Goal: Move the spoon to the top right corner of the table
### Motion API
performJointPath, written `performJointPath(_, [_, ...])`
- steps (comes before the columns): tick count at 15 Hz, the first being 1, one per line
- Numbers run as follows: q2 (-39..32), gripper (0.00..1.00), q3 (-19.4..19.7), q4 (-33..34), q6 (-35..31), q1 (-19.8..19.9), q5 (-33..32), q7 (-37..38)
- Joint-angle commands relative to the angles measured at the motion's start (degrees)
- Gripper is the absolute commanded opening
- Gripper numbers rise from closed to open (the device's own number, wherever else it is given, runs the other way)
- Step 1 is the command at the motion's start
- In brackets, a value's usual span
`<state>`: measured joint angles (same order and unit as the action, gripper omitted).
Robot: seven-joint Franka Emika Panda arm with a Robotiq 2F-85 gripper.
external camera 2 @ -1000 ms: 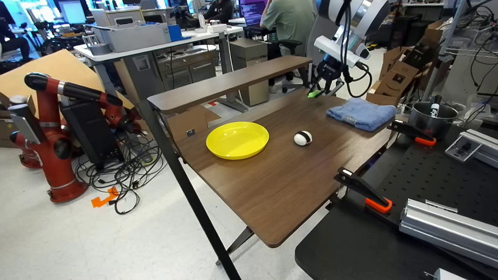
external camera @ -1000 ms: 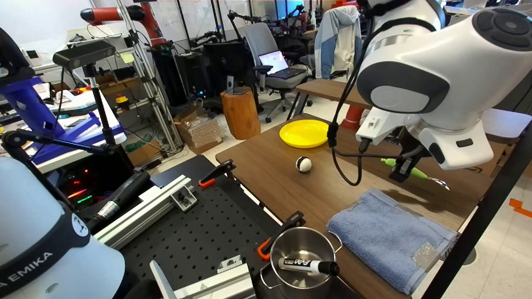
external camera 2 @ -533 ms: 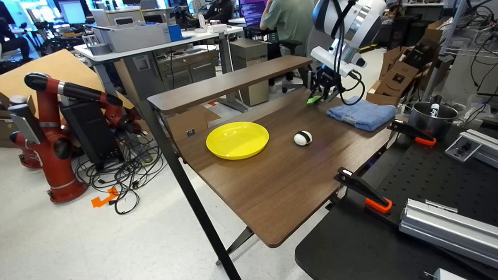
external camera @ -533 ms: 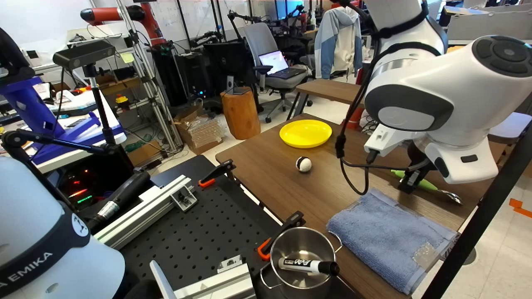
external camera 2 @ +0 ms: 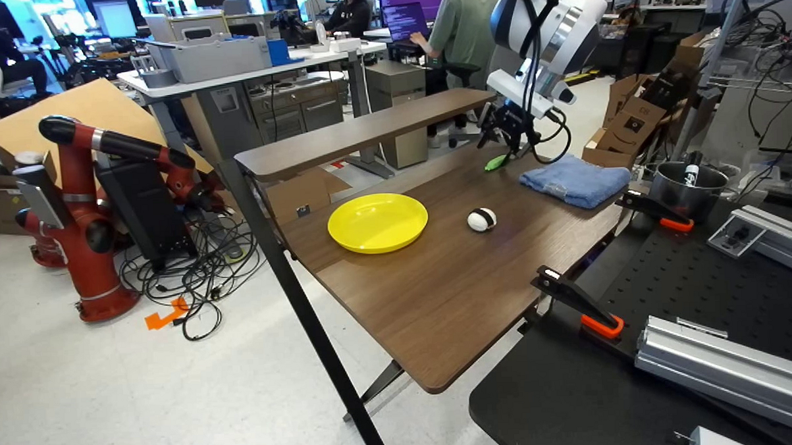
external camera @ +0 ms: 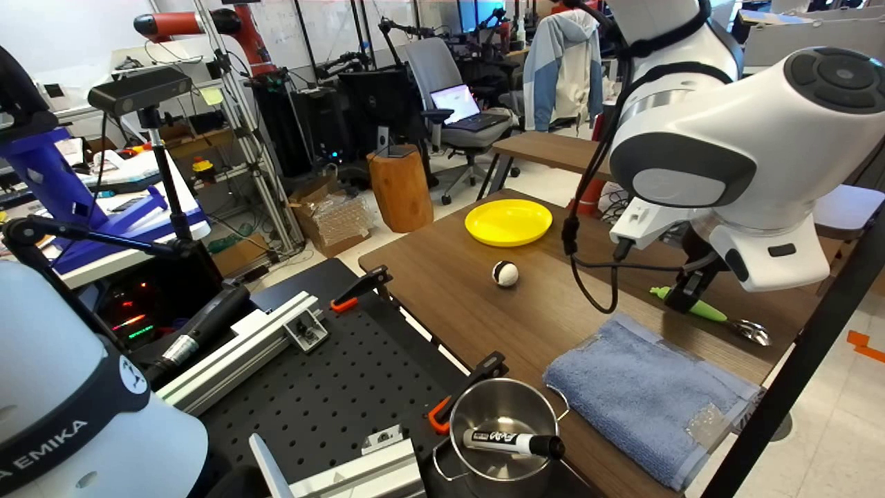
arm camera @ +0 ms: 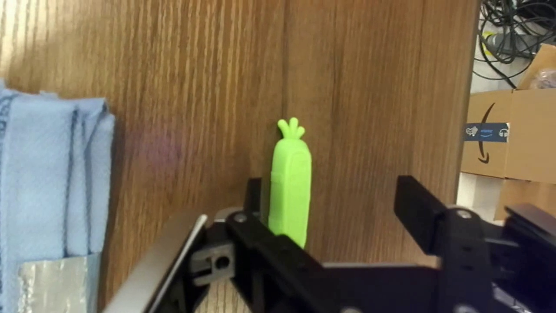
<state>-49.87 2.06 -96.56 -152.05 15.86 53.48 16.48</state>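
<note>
Spoon [external camera 2: 497, 162] on the wood table [external camera 2: 425, 307], near its far edge in an exterior view
Gripper [arm camera: 332, 191] spread wide; red robot arm [external camera 2: 78, 171] stands beyond the left corner.

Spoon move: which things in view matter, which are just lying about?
For the job: green-handled spoon, wood-topped table, open fingers.
Just lying about: yellow plate, black-and-white ball, folded blue towel, steel pot, Expo marker in it.

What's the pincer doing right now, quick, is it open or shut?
Pincer: open, holding nothing; the spoon shows in its gap in the wrist view.
</note>
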Motion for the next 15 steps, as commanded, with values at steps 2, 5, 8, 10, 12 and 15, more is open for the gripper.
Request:
performJointPath(2, [2.8,1.0,-0.5,-1.6,0.5,0.0,1.5,-1.2])
performJointPath(5, [7.4,1.0,-1.6,-4.9,0.8,0.7,2.6,-3.4])
performJointPath(8, [14.1,1.0,-2.5,-10.3,3.7,1.6,4.6,-6.5])
performJointPath(10, [11.7,1.0,0.0,-7.2,3.6,-0.8,3.5,-4.3])
performJointPath(12, [13.4,1.0,0.3,-8.4,4.0,-1.0,3.6,-4.5])
performJointPath(15, [12.1,1.0,0.4,-8.0,4.0,-1.1,3.6,-4.5])
